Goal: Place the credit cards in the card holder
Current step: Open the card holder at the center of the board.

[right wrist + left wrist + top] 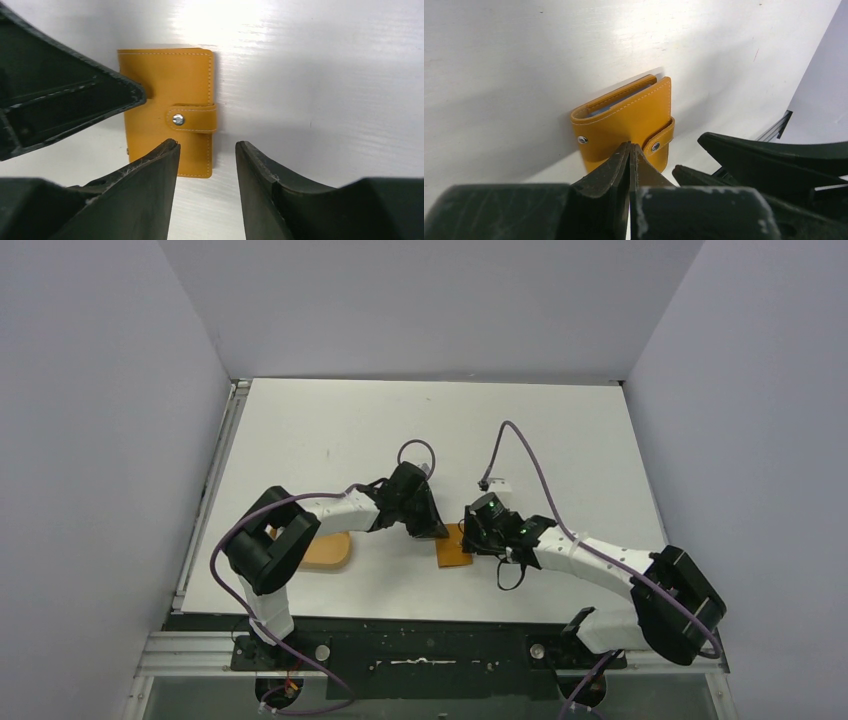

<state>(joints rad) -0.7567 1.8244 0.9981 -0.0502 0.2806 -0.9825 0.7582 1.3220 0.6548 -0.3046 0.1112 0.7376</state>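
Observation:
The card holder [452, 552] is a tan-orange leather wallet lying folded on the white table between the two grippers. In the left wrist view the card holder [629, 117] shows a thin pale blue edge of a credit card [605, 110] between its covers. My left gripper [630, 146] is shut with nothing between its fingers, its tips over the wallet's left side toward its far end. My right gripper [206, 146] is open just above the table, straddling the near corner of the card holder [160, 80] below its tab [192, 119]. No loose cards show.
An orange oval tray [328, 552] lies to the left, partly under the left arm. The left gripper's finger [75, 100] reaches in over the wallet's left side. A metal rail [774, 131] marks the table's near edge. Grey walls enclose the table on three sides.

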